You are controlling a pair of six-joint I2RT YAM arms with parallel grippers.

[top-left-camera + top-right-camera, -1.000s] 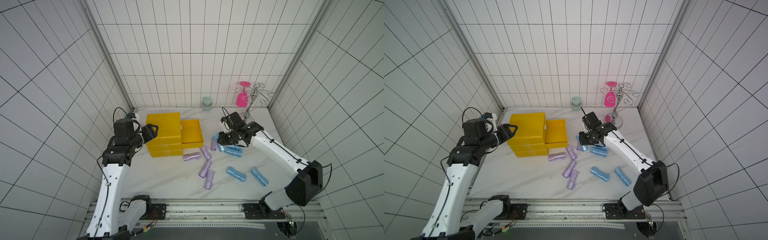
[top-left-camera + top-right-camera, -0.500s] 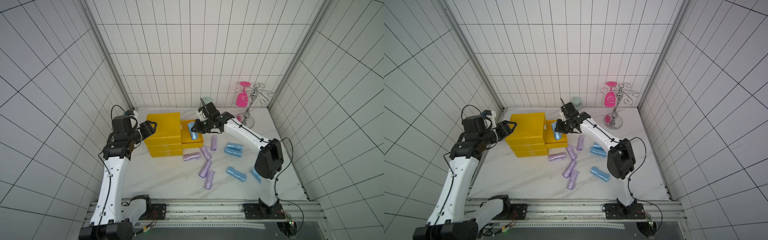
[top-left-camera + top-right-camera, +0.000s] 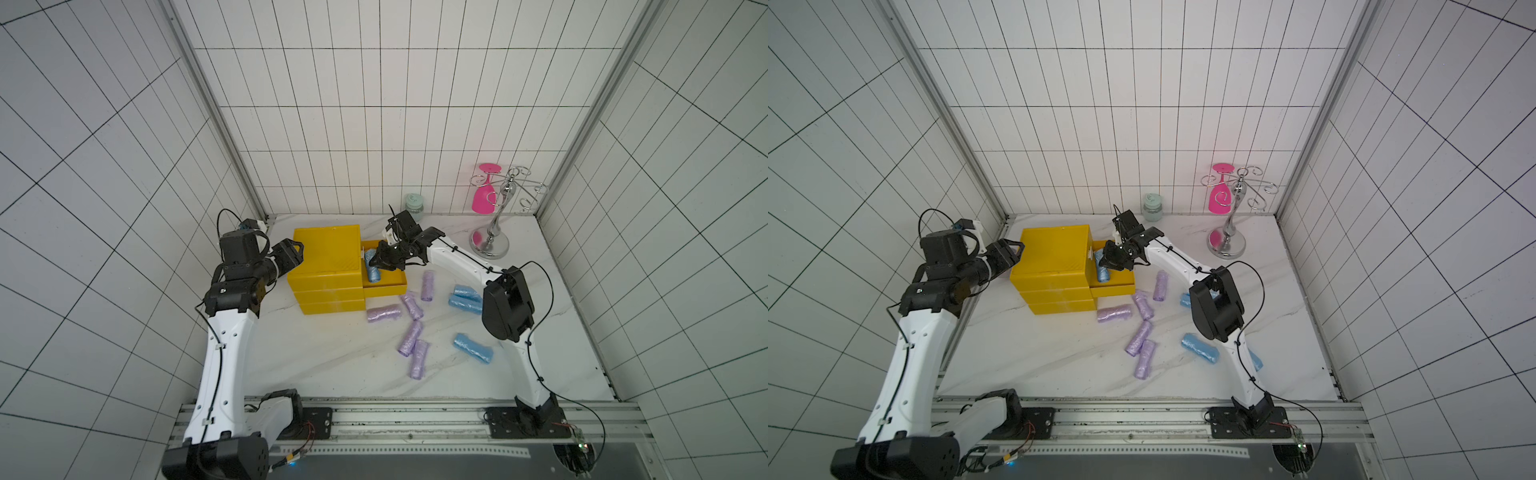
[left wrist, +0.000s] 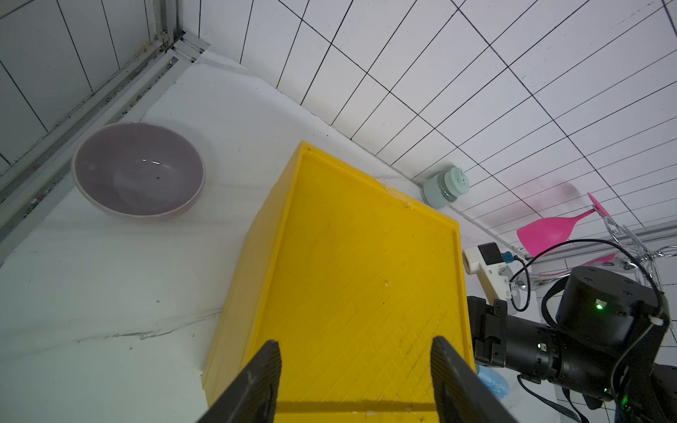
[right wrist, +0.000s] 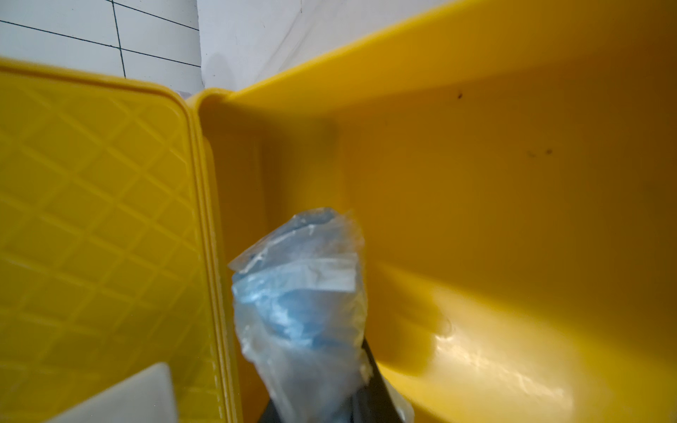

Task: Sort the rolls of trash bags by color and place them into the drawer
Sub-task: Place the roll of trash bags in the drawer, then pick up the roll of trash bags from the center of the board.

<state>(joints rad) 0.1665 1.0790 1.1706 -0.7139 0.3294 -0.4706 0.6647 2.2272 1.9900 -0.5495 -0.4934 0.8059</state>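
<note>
1. The right gripper (image 3: 380, 262) is hanging low inside the pulled-out middle drawer (image 3: 384, 286). The light blue roll (image 3: 372, 272) is lying right at its fingertips, stretching away from them toward the drawer's front wall. In the right wrist view the roll (image 5: 304, 304) is filling the space just ahead of one dark finger (image 5: 370, 384). I cannot tell whether the jaws are pinching it or letting it go.
2. The crinkled film is looking loose at the roll's end. If a fold is catching on a pad, the roll may be riding up and out as the hand lifts.
3. Just beside the hand, the roll is sitting close against the yellow cabinet (image 3: 326, 249). If it is leaning there, it may be wedging under the cabinet's edge when the drawer slides shut.
4. Across the cabinet from that hand, the left gripper (image 4: 353, 351) is standing open and empty, with its fingers (image 4: 263, 366) spread over the cabinet top. I cannot tell whether it is touching. If it is not bracing, a knock from the right hand may be shifting the light cabinet.
5. Behind the right hand, along its forearm, lilac rolls (image 3: 383, 313) and more blue rolls (image 3: 465, 298) are waiting on the table (image 3: 332, 357). A low withdrawal may be sweeping them, and a lilac one picked up next would be mixing colours in this drawer.
</note>
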